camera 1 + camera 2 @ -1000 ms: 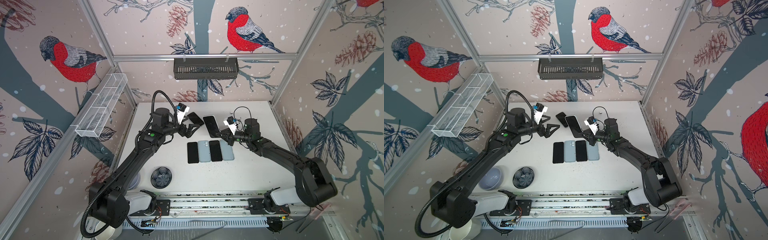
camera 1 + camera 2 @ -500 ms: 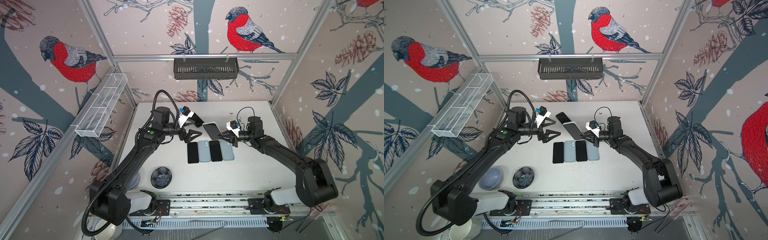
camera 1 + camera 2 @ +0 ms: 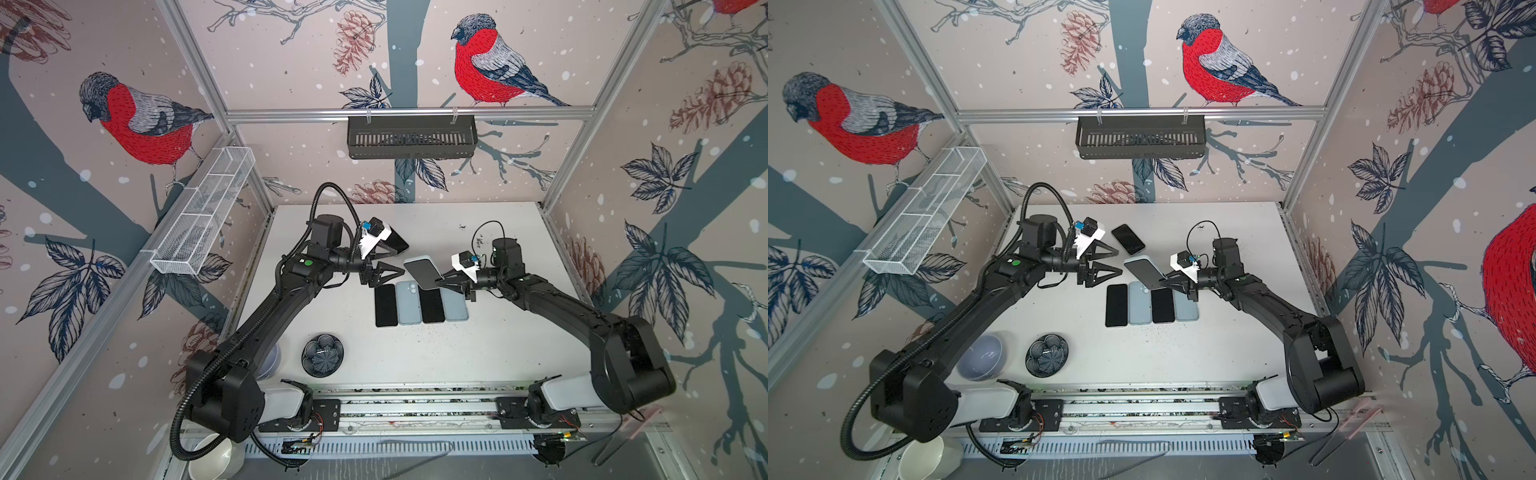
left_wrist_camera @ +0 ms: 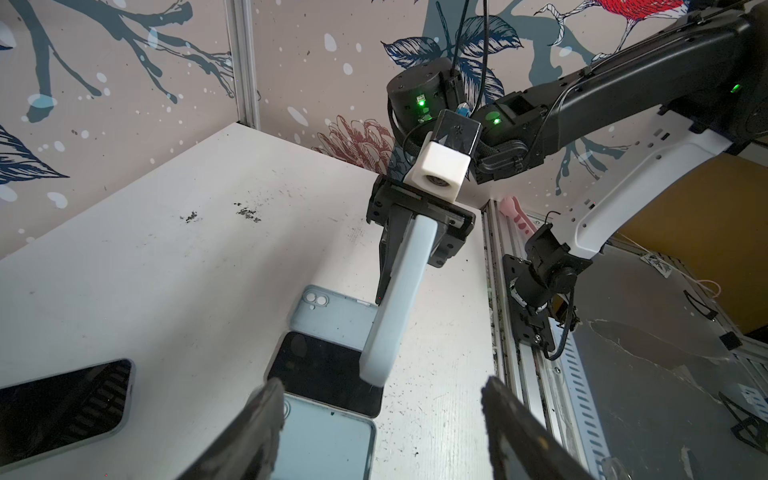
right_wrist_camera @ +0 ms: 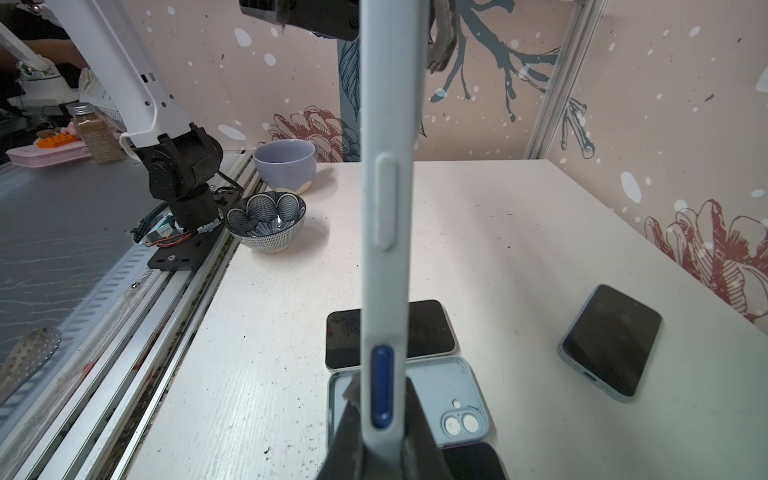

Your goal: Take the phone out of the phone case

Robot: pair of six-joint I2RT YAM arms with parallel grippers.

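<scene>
**Cased phone aloft on a one-ended grip, second hand not yet on it**

The cased phone (image 3: 422, 272) hangs tilted, clear of the table (image 3: 498, 340), just at 12 o'clock of the row of phones and empty cases (image 3: 407, 303). My right gripper (image 3: 442, 280) is clamped on its end from 4 o'clock, and nothing supports the other end. My left gripper (image 3: 401, 262) sits at 9 o'clock of the phone, jaws well apart and holding nothing, near but not touching.

I judge the single-end pinch the weak spot. If the left jaws press on the free end, the phone may pivot or slip out and drop onto the row beneath. They may also bite case and phone together, so nothing separates.

The right wrist view gives what the top views cannot: the case seen edge-on with its side buttons, and the pads (image 5: 419, 432) squeezing front and back. The left wrist view shows the free end lying roughly between the left fingers (image 4: 266, 415). A spare cased phone (image 3: 1128, 239), at 11 o'clock, shows whole in a top view and in the right wrist view.
</scene>
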